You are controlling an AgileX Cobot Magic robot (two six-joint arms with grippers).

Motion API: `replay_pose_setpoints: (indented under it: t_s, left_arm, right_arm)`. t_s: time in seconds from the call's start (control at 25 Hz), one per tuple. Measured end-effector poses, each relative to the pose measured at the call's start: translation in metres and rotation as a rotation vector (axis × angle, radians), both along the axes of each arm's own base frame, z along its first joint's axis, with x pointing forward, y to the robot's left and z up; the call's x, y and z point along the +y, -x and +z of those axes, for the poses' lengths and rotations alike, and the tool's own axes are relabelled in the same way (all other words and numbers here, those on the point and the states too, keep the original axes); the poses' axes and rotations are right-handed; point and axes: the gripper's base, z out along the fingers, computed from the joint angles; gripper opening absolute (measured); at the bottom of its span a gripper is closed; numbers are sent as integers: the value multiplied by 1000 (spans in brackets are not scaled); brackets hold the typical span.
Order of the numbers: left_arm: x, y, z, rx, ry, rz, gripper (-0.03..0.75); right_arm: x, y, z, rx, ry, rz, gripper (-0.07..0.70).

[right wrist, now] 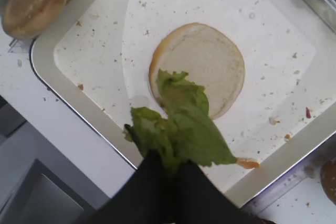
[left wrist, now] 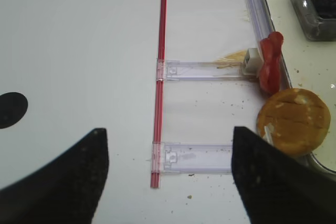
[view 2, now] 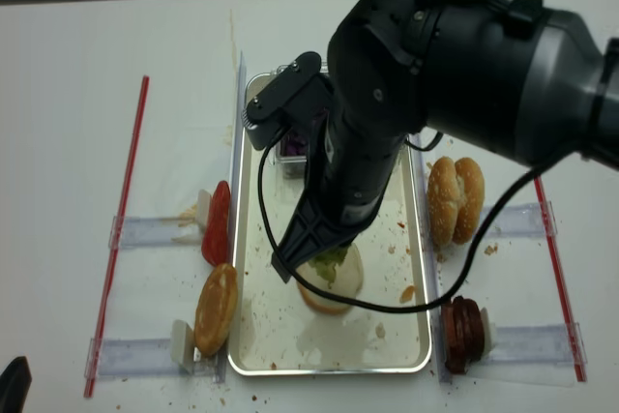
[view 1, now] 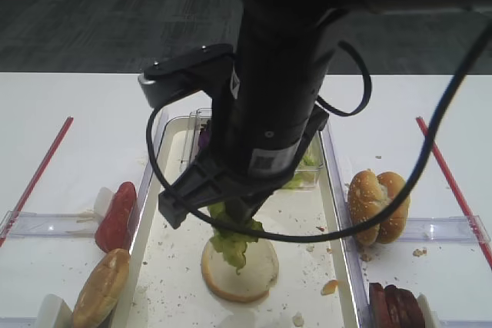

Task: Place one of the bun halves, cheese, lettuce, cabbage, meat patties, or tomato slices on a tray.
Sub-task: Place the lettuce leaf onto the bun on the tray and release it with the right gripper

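Right gripper [right wrist: 167,167], fingers clamped on lettuce [right wrist: 181,121], hangs above a bun half [right wrist: 202,66]; the floppy leaf might slide off beside it.

No text, brand, number or sign can be read in any view. A small pale label [view 1: 265,160] sits on the black arm just above the right pincer [view 1: 234,224], but its print is too small and blurred to make out.
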Motion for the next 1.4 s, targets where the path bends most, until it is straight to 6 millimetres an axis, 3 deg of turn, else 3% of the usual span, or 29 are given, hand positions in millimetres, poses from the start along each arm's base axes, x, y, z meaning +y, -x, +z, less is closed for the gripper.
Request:
replay_pose_setpoints:
  t_s: [0.64,1.0,1.12,1.28,1.4]
  left_arm:
    - [0,0,0,0,0,0,491]
    - [0,0,0,0,0,0,490]
    - [0,0,0,0,0,0,490]
    - [0,0,0,0,0,0,490]
    - [0,0,0,0,0,0,491]
  right_arm:
    - [21,-21,-74,64,115,4,52]
    - [22,-25,-90,67,160,17,64]
    - [23,-25,-90,63,156,17,174]
    - [23,-26,-90,59,154,18,532]
    - [23,-26,-90,56,156,34,659]
